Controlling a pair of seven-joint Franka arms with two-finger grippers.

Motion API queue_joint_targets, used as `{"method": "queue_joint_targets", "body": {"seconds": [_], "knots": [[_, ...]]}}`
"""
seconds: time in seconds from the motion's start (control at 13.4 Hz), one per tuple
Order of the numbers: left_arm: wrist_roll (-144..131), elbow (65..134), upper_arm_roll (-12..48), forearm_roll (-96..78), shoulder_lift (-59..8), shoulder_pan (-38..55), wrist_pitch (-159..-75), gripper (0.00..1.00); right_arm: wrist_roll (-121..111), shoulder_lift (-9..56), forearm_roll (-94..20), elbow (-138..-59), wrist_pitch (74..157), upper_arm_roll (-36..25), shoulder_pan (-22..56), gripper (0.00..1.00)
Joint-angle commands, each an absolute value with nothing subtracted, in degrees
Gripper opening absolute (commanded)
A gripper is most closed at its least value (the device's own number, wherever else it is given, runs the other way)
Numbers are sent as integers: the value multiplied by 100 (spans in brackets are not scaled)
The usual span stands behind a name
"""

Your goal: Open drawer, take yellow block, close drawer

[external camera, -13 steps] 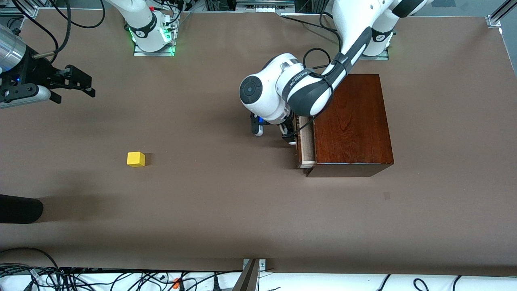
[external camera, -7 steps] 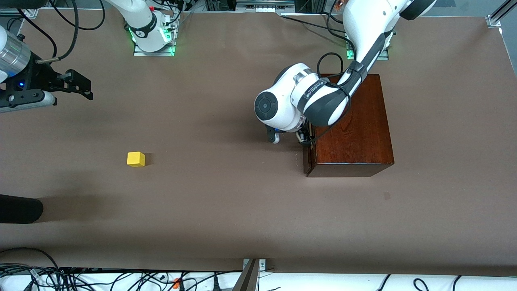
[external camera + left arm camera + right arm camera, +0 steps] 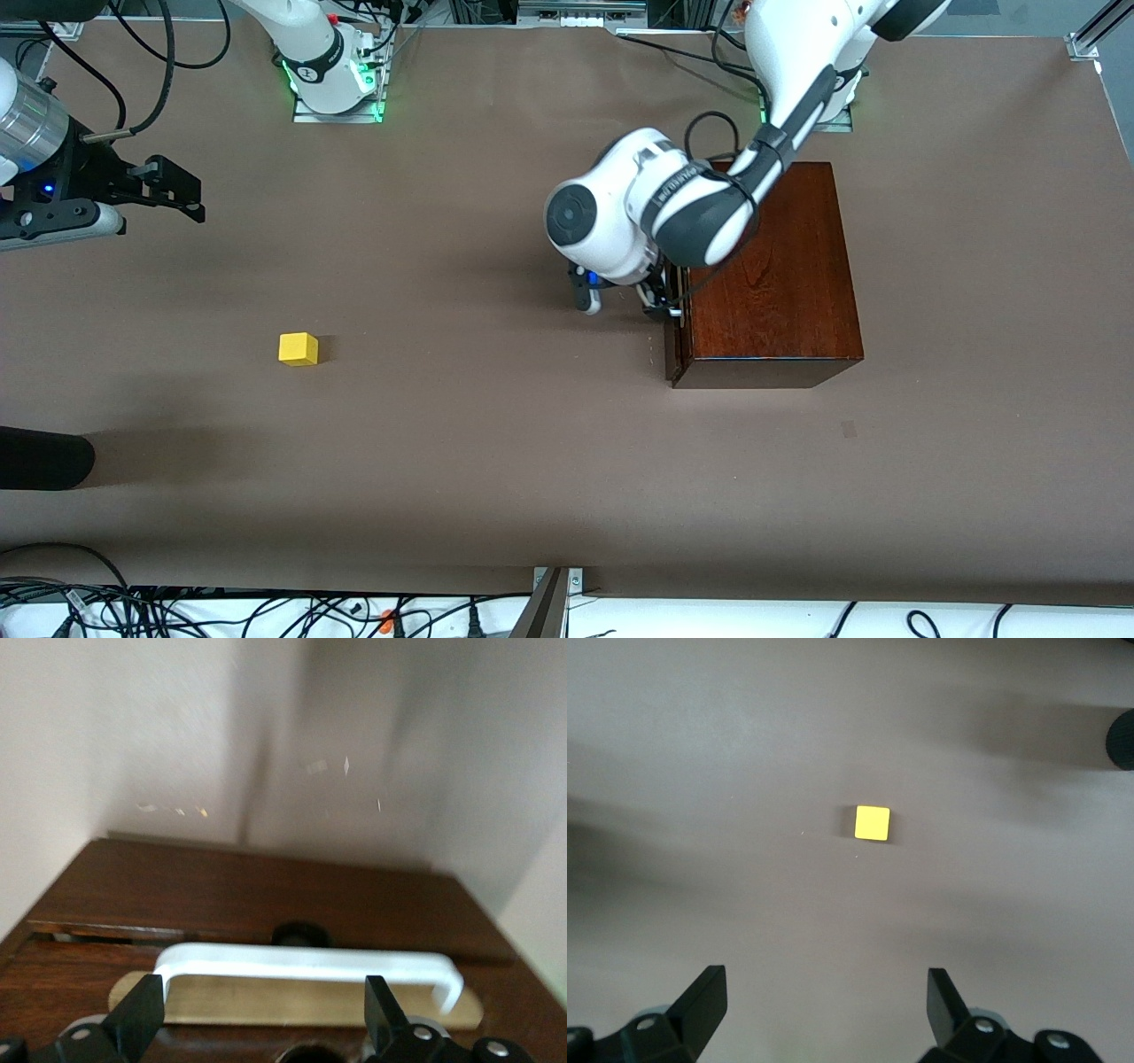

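Observation:
The drawer (image 3: pixel 675 341) sits flush in the dark mahogany box (image 3: pixel 771 266). Its white bar handle (image 3: pixel 310 961) runs across the dark front (image 3: pixel 71 979). My left gripper (image 3: pixel 663 306) is right in front of that handle, and in the left wrist view the left gripper (image 3: pixel 264 1010) is open, its black fingers (image 3: pixel 146 1014) apart and just short of the bar. The yellow block (image 3: pixel 298 348) lies alone on the brown table toward the right arm's end. My right gripper (image 3: pixel 197 197) hovers open high over the table, with the yellow block (image 3: pixel 873 822) below and ahead of the right gripper (image 3: pixel 828 992).
A black rounded object (image 3: pixel 44 459) juts in at the table's right-arm end, nearer the front camera than the block, and also shows as a black rounded object (image 3: pixel 1123 740) in the right wrist view. Cables (image 3: pixel 177 611) lie along the near edge.
The drawer, slightly open a second ago, has been pushed flush into the box by the left gripper, which then eased back a little. The right gripper has barely shifted.

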State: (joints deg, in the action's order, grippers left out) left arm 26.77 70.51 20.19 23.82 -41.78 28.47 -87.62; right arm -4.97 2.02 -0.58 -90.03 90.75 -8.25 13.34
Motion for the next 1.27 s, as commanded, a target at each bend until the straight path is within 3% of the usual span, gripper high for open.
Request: {"method": "queue_joint_targets", "body": {"seconds": [0.0,0.45,0.6,0.89,1.19], "knots": [[1455,6576,2021,2531,-4070,3190,-8693,100,-483,281,-9,-8833,9044,-817,1362,100],[-1184,6390,1899,2083,-2920,3068,-8579,100,-483,281,-26,-8842,9044,-817,1362,100],[-1318,6381,1846,2083,-2708,2928,-8176,100,-483,281,-26,-8842,9044,-817,1362,100],[-1643,6468,1872,2031,-2172,2165,-7937,100,-483,281,-26,-8851,9026,-826,1362,100],[-1582,6504,1820,803,-1759,794,-7761,100,-483,281,-18,-8851,9035,-817,1362,100]]}}
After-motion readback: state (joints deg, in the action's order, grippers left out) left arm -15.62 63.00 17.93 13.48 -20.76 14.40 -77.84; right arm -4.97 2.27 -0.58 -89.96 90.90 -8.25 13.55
